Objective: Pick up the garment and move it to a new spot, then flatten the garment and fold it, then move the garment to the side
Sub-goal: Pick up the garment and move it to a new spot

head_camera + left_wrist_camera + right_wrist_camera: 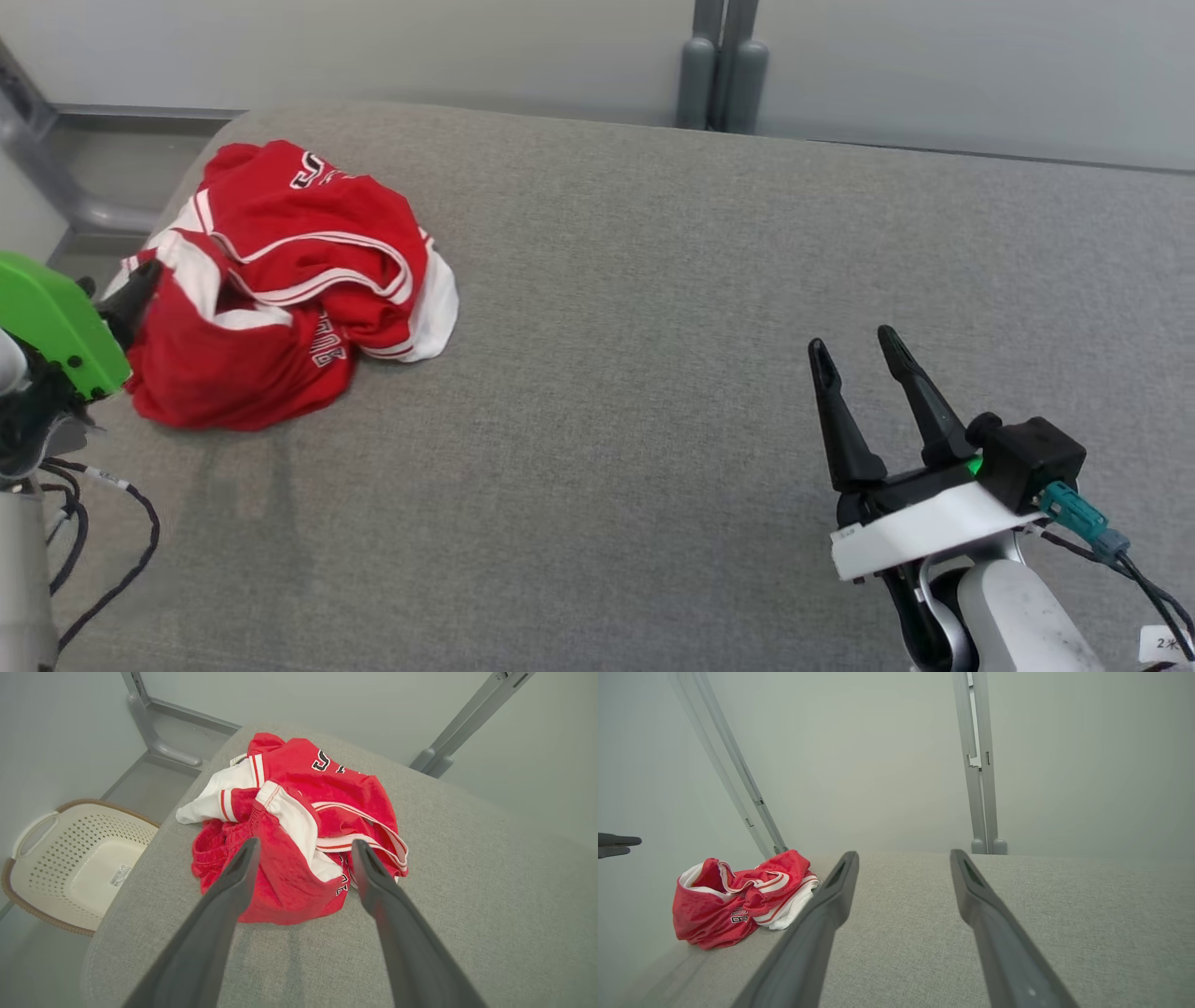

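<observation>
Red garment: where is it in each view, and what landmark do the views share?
Head view: garment upper left, at the left end of the table.
Left wrist view: garment at centre.
Right wrist view: garment lower left.
Shared landmark: grey double post behind the table.

The dark two-fingered right gripper (903, 855) is held spread wide over the grey fabric surface (1064, 905); a crumpled red-and-white garment (738, 900) is seen at left.
</observation>
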